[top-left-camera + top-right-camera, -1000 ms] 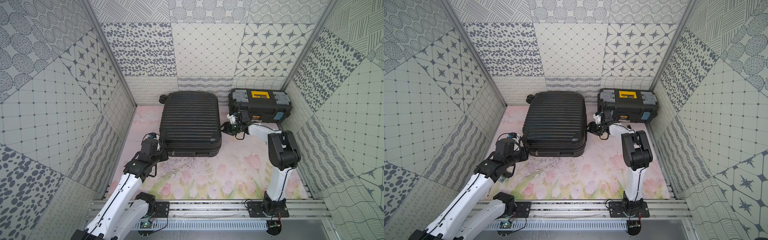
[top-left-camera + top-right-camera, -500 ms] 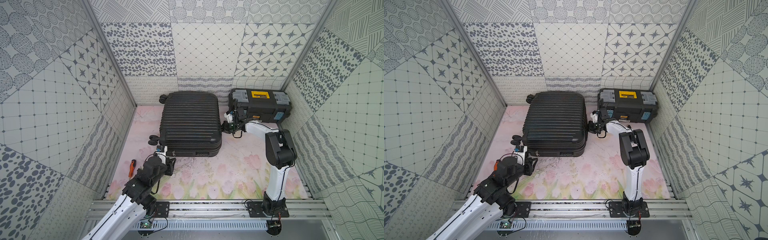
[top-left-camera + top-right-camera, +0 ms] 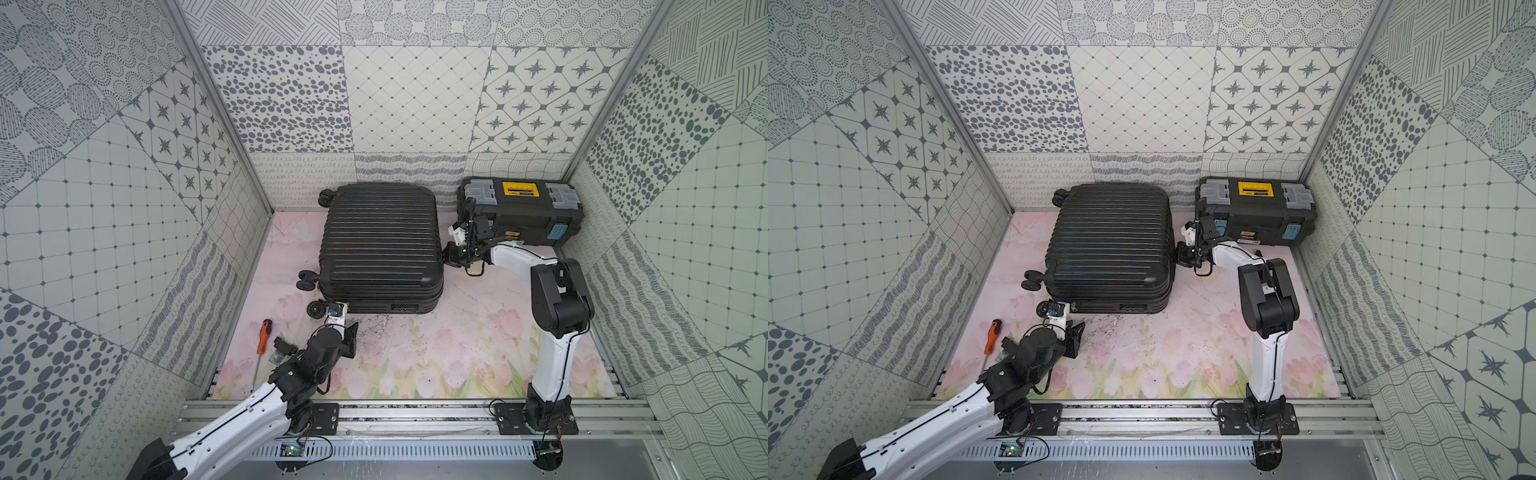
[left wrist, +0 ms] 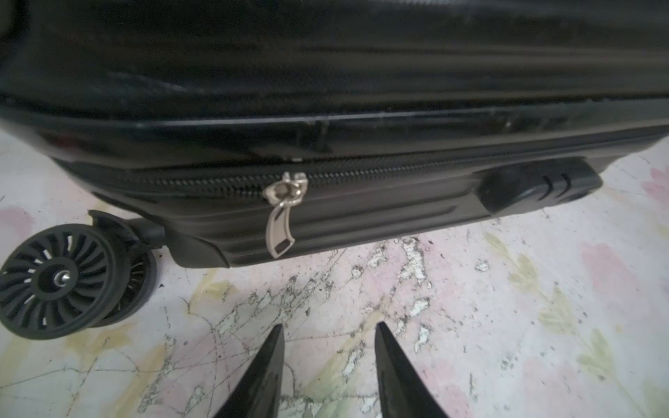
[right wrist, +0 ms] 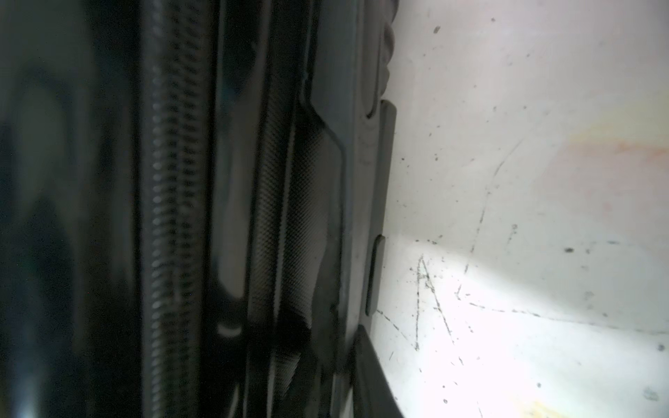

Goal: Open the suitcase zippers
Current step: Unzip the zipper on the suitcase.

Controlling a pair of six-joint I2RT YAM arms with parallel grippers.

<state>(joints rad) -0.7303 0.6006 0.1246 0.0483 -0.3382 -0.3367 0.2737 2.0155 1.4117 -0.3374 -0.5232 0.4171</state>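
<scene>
L arm is folded, elbow out to the left; left gripper parted, fingers bare, nothing btwn them. R arm stands upright, elbow folded, forearm level behind right gripper; one finger visible, jaw gap unclear.

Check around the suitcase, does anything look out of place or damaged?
An orange-handled screwdriver lies loose on the floral mat, apart from the suitcase and unrelated to its zippers. The mat's print is also cracked and flaking just in front of the suitcase.
</scene>
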